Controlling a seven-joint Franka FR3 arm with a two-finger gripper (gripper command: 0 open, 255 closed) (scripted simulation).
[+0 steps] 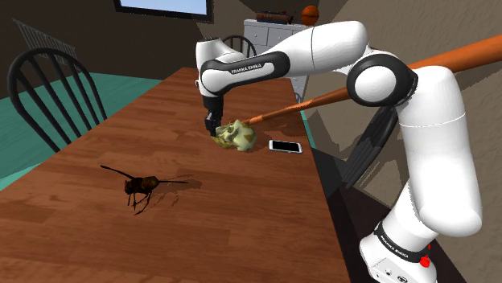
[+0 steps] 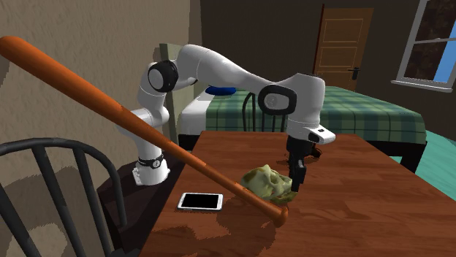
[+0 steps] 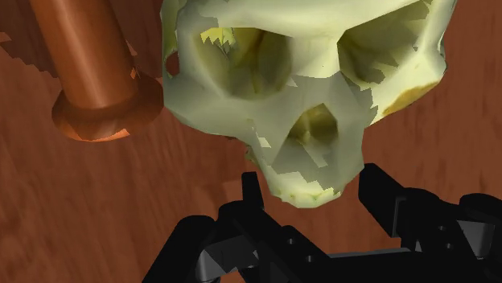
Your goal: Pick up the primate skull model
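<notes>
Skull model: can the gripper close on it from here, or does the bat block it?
Probably yes. The gripper is open, its fingers flanking the skull at its narrow end; the bat lies beside the skull, outside the fingers.

Dim light is spread across the room: the brown walls are left murky, the wooden table [image 1: 241, 233] is picked out in a warm glow, and the white arm [image 1: 438, 137] is lit brightest, softly shaded underneath. A faint shadow is thrown beside the insect model [image 1: 141, 186] and daylight blue is caught in the window [image 2: 437, 44]. Up close, saw-toothed shadow edges are drawn across the pale skull [image 3: 306, 88] and beside the bat's knob [image 3: 100, 112].
</notes>
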